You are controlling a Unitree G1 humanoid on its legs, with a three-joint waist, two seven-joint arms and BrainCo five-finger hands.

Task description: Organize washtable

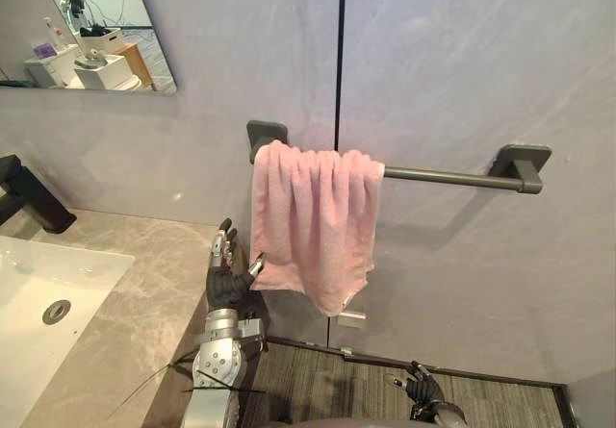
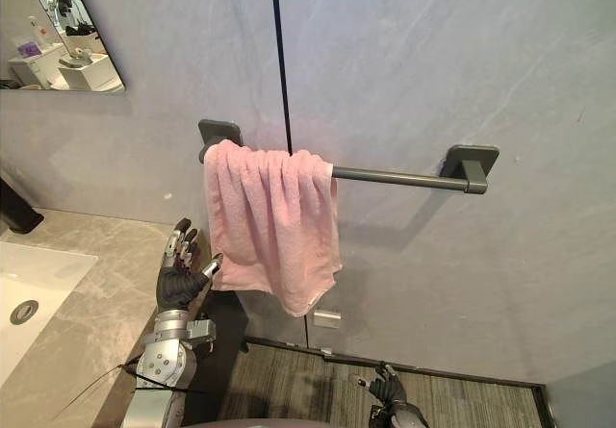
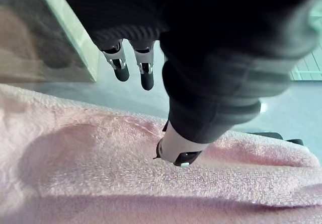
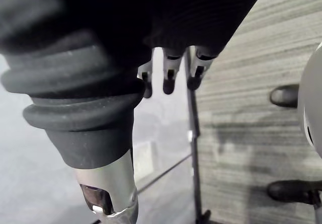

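- The left hand (image 1: pixel 228 279) is raised beside the counter edge. Its fingers (image 3: pixel 146 74) are straight and slightly spread, pointing up along the wall, and hold nothing.
- Its thumb (image 3: pixel 180 149) reaches sideways to the lower left edge of the pink towel (image 1: pixel 313 216). The tip lies against or just off the cloth, and the views do not settle which. Nothing is pinched.
- The right hand (image 1: pixel 423 388) hangs low over the striped grey floor (image 1: pixel 318 385), well apart from the towel, with its fingers loosely extended and empty.
- The towel is draped over the left end of the towel bar (image 1: pixel 443 175), close to the left bracket. It is gathered into vertical folds.
- Its long axis runs up and down, hanging flat against the grey wall. The bottom hem slants, so its lowest corner points down towards the right.
- The bar itself runs level from left to right, and its right stretch is bare.
- Counted: one towel, and one bar with two wall brackets.
- Also counted: one white sink (image 1: pixel 38 293) set in the marbled countertop (image 1: pixel 144 293), one black faucet (image 1: pixel 29 197) and one mirror (image 1: pixel 96 24).
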